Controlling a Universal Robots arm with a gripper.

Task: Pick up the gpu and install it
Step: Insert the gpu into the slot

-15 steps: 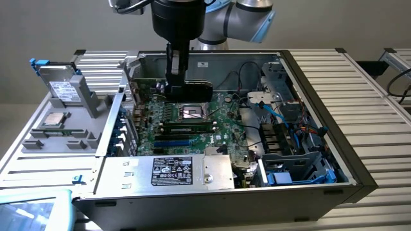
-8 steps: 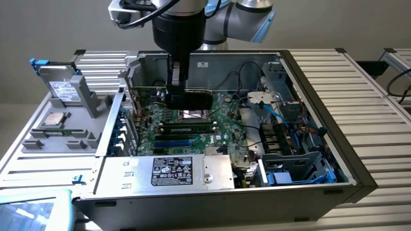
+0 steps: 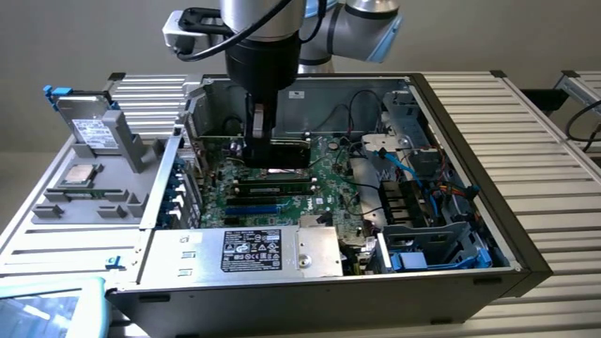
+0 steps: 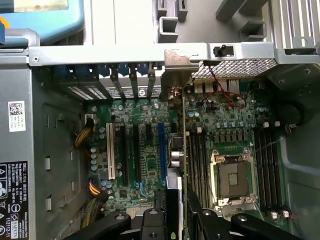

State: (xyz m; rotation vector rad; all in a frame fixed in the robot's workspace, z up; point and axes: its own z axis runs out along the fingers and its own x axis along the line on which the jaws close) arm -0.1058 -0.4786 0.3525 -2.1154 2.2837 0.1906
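Hand (image 4: 176,223) tight around upright gpu (image 4: 174,194)

The computer case (image 3: 310,299) is grey sheet metal, smooth and rather dull. The motherboard (image 4: 150,165) is a green circuit board with a slight shine. The gpu (image 4: 173,192) has a bright bare-metal bracket (image 4: 177,59) at its end. The gripper (image 4: 175,212) looks black and matt. The table (image 3: 535,134) is ribbed pale metal, the tray (image 3: 89,204) is matt grey plastic, and the hard drive (image 3: 92,130) carries a white paper label.
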